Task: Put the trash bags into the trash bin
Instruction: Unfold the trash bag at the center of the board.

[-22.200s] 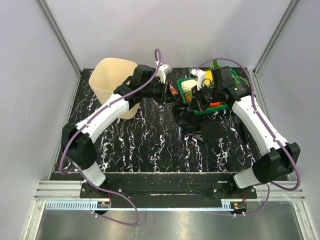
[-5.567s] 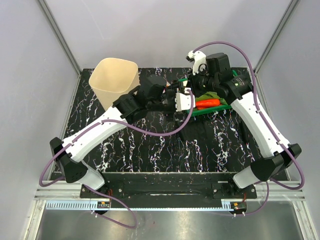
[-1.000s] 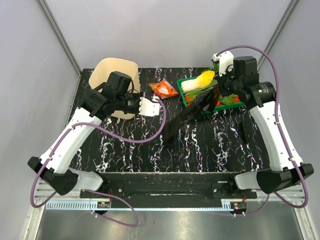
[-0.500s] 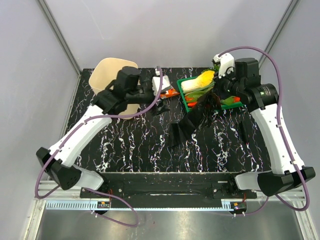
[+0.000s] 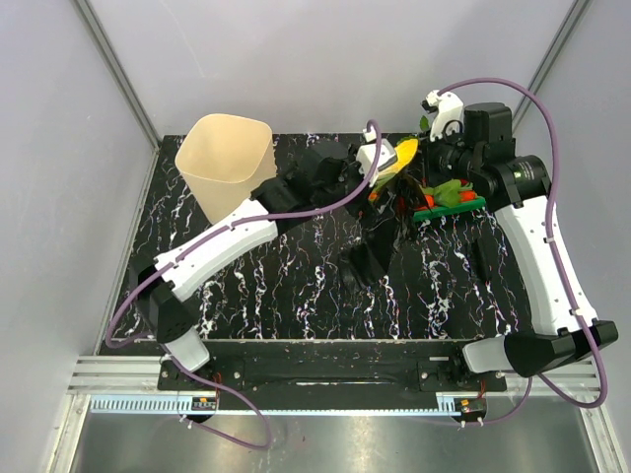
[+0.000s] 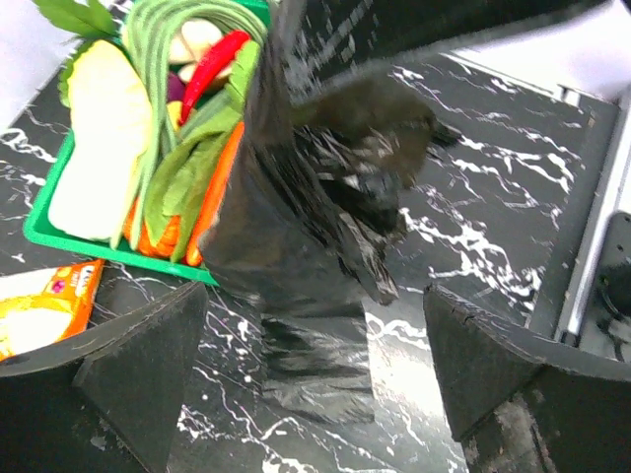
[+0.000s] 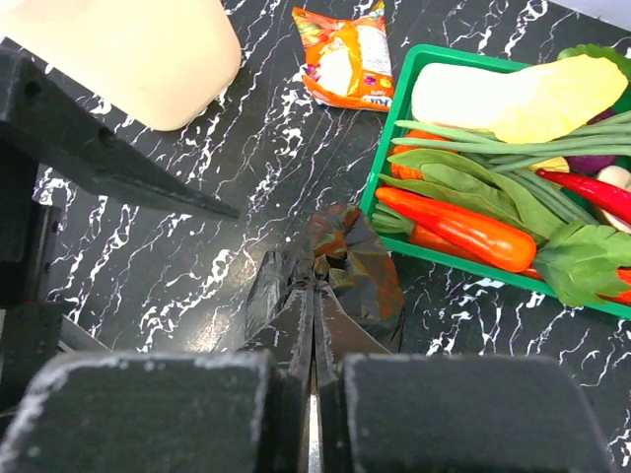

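Your right gripper (image 7: 314, 296) clamps the trash bag (image 7: 347, 264), dangling it just beside the green tray (image 7: 463, 259), likely so your wide-spread left gripper (image 6: 314, 291) can take it. The trash bin (image 5: 225, 172) stands well left of that tray.

The black, white-veined table (image 5: 296, 286) carries the cream trash bin (image 5: 225, 168) at its far left and a green tray (image 6: 99, 251) of vegetables at its far right. An orange snack wrapper (image 7: 345, 59) lies between them, and the lower end of a black trash bag (image 6: 306, 246) rests mid-table.
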Motion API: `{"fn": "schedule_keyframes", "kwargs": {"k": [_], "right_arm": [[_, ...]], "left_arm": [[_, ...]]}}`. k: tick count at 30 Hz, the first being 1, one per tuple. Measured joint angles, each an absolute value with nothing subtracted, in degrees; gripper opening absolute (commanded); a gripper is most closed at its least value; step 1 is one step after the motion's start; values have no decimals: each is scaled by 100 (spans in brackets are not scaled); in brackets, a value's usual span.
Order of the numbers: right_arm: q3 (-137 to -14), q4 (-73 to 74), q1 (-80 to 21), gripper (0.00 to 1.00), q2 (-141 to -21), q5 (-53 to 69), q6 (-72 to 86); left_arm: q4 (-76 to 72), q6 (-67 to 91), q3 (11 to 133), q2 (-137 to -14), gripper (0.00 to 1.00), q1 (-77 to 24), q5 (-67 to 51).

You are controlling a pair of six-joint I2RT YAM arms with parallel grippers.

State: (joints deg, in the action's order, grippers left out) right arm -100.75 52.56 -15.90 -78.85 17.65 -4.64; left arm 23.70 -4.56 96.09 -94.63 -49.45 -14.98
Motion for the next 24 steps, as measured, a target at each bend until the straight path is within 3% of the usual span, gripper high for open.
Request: {"fn": "schedule_keyframes", "kwargs": {"k": [16, 19, 24], "right_arm": [[-10075, 5256, -1590, 0, -7935, 1881, -349], [-10075, 5256, -1590, 0, -7935, 1900, -340], [-10068, 5253, -1590, 0, -7935, 1898, -331]], "left_arm": [[2300, -117, 10197, -10125, 66, -5186, -423], [2296, -93, 10197, -10180, 50, -5190, -405], [2290, -49, 10243, -10296, 14, -5190, -397]]}}
